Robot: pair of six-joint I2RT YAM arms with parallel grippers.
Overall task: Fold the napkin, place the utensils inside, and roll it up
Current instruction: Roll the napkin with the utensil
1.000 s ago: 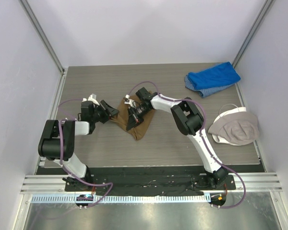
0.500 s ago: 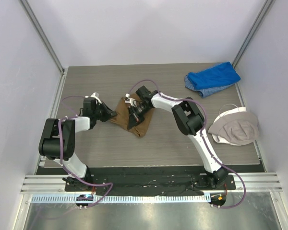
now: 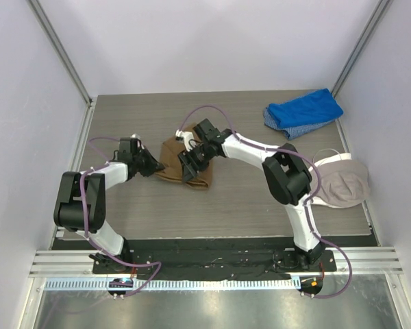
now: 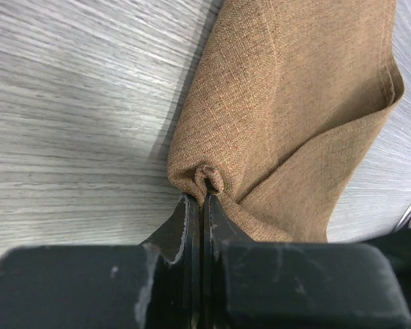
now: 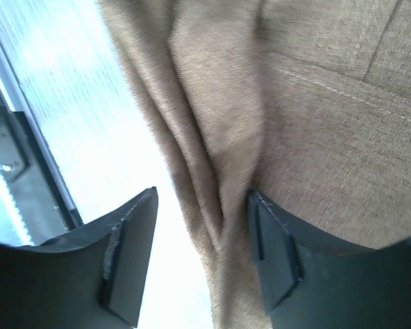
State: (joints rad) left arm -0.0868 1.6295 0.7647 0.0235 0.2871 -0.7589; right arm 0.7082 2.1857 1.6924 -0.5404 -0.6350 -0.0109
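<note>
Tan napkin (image 3: 170,163): bunched between both grippers, lying right of the left one.
Left gripper (image 4: 203,199): clamped on napkin's left edge.
Right gripper (image 5: 202,205): jaws apart, straddling the folds.
Spoon: not visible.

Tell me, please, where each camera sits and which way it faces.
Top external: above and behind the bases, looking down on the table, both arms, left gripper, right gripper and tan napkin.
Left wrist: on the left arm, facing along its shut fingers, which pinch a napkin fold.
Right wrist: on the right arm, facing down between its open fingers onto blurred napkin.
Shared: all three show the napkin.
</note>
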